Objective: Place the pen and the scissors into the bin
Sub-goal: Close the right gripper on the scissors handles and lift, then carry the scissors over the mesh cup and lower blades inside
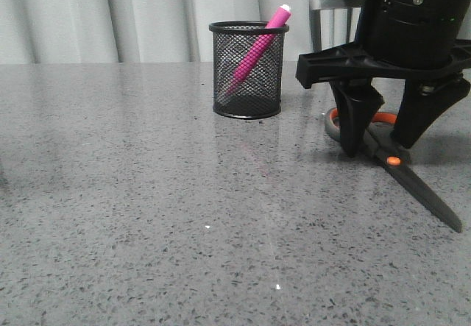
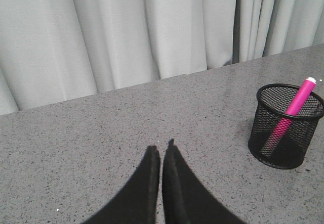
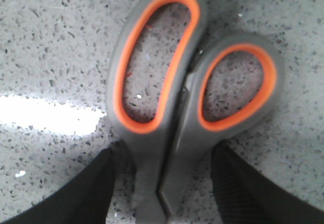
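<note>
The pink pen (image 1: 257, 50) stands tilted inside the black mesh bin (image 1: 221, 83), its white end above the rim. The scissors (image 1: 412, 179) lie flat on the table to the right of the bin, blades pointing toward the front right. My right gripper (image 1: 377, 148) is open and down at the table, one finger on each side of the scissors' handle neck. In the right wrist view the fingers (image 3: 101, 183) flank the grey and orange handles (image 3: 172, 133) with small gaps. My left gripper (image 2: 162, 148) is shut and empty over bare table, left of the bin (image 2: 263, 148) and pen (image 2: 298, 100).
A pale curtain (image 1: 110, 17) hangs behind the far edge of the grey speckled table (image 1: 147, 215). A metal frame with a black cable (image 1: 324, 2) stands behind the right arm.
</note>
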`<state>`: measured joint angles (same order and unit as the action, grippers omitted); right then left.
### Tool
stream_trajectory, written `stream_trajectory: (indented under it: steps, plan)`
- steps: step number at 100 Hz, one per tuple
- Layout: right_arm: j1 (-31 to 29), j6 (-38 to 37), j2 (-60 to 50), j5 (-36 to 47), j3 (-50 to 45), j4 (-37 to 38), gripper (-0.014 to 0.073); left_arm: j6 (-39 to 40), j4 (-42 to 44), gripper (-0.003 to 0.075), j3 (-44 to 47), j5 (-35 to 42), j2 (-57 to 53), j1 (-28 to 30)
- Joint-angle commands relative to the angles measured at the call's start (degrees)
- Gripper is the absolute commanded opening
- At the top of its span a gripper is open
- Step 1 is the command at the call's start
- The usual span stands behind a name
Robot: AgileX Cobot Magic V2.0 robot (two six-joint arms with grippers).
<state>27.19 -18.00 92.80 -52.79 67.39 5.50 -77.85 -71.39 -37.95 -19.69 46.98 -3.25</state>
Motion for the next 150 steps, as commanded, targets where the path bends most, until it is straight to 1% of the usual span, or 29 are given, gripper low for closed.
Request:
stream_trajectory:
  steps: [1, 32, 39, 46, 52, 53, 65, 73, 95, 109, 116, 123, 138, 150]
  plan:
    - [-0.1, -0.1, -0.1, 0.5, 0.9, 0.5, 0.0381, 0.2, -2.0, -0.0019, -1.5, 0.7, -0.4, 0.2]
    - [-0.1, -0.1, 0.0, 0.1, 0.9, 0.5, 0.0378, 0.2, -2.0, -0.0019, -1.5, 0.7, -0.4, 0.2]
    - [-0.1, -0.1, 0.3, -0.6, 0.9, 0.5, 0.0349, 0.2, -2.0, -0.0019, -1.5, 0.8, -0.4, 0.2]
    - [-0.1, -0.1, 0.2, -1.2, 0.9, 0.5, 0.0276, 0.2, -2.0, -0.0019, -1.5, 0.8, -0.4, 0.2]
    - [-0.1, -0.1, 0.2, -1.4, 0.9, 0.5, 0.0183, 0.2, -2.0, -0.0019, -1.5, 0.8, -0.4, 0.2]
    - [-0.1, -0.1, 0.2, -1.4, 0.9, 0.5, 0.0183, 0.2, -2.0, -0.0019, -1.5, 0.8, -0.4, 0.2]
    - [-0.1, -0.1, 0.2, -1.8, 0.9, 0.5, 0.001, 0.2, -2.0, -0.0019, -1.5, 0.8, -0.4, 0.2]
    - [-0.1, -0.1, 0.2, -2.0, 0.9, 0.9, -0.0078, 0.2, -2.0, -0.0019, -1.5, 0.8, -0.4, 0.2]
    - [-0.1, 0.3, -1.0, -1.6, 0.9, 2.7, -0.0076, 0.2, -2.0, -0.0019, -1.5, 0.8, -0.4, 0.2]
    - [-0.1, 0.3, -5.6, 1.3, 0.9, 3.0, -0.0076, 0.2, -2.0, -0.0019, -1.5, 0.8, -0.4, 0.2]
    - [-0.1, 0.3, -8.8, 4.1, 0.9, 3.0, -0.0076, 0.2, -2.0, -0.0019, -1.5, 0.8, -0.4, 0.2]
    - [-0.1, 0.3, -12.4, 9.5, 0.1, 2.8, -0.0076, 0.2, -2.0, -0.0019, -1.5, 0.8, -0.4, 0.2]
    - [-0.1, 0.3, -19.4, 28.1, -4.0, 2.8, -0.0076, 0.2, -2.0, -0.0019, -1.5, 0.9, -0.4, 0.2]
    - [-0.1, 0.3, -21.0, 41.3, -4.7, 2.8, -0.0076, 0.2, -2.0, -0.0019, -1.5, 0.9, -0.4, 0.2]
